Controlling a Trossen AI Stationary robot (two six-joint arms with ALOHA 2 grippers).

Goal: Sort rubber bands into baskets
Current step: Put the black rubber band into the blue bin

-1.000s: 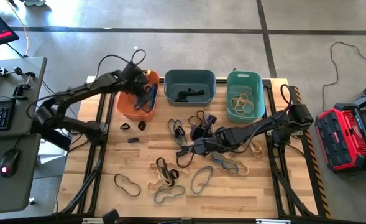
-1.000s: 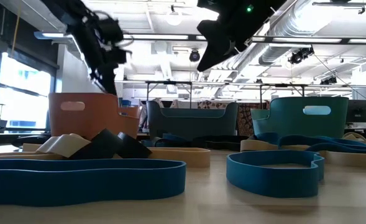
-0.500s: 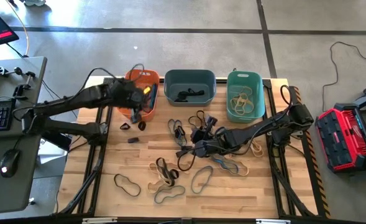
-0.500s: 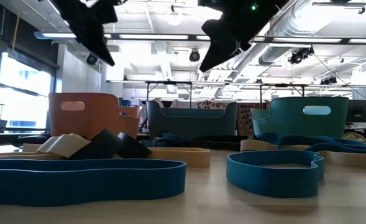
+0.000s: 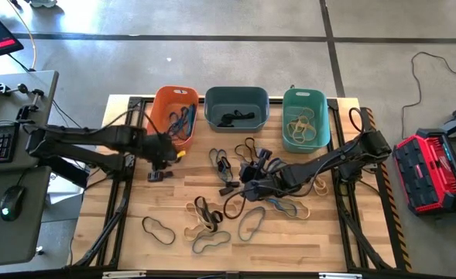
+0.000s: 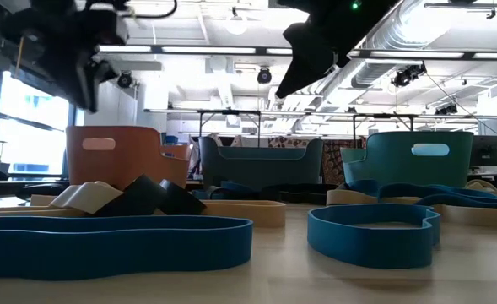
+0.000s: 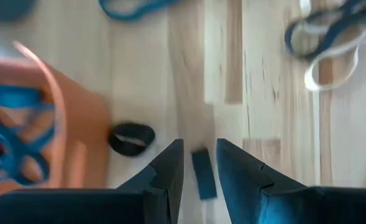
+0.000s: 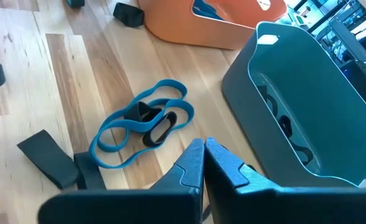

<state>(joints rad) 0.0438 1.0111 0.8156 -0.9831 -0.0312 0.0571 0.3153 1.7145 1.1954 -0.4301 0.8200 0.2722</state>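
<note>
1. Right gripper (image 5: 249,188), clenched at mid-table among strewn rubber bands (image 6: 113,235): tangled neighbours may drag along; any catch is hidden.
2. Left gripper (image 7: 200,144), jaws parted over a small dark band (image 7: 202,177) nearer the left edge: could nudge it aside.
3. Far edge: orange basket (image 5: 156,116) may get clipped.

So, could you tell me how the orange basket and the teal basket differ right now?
The orange basket stands at the left end of the row and holds blue rubber bands; the teal basket stands at the right end and holds tan bands. The left gripper hovers just in front of the orange basket, while no gripper is near the teal one. Both are upright, similar-sized rounded tubs on the wooden table.
</note>
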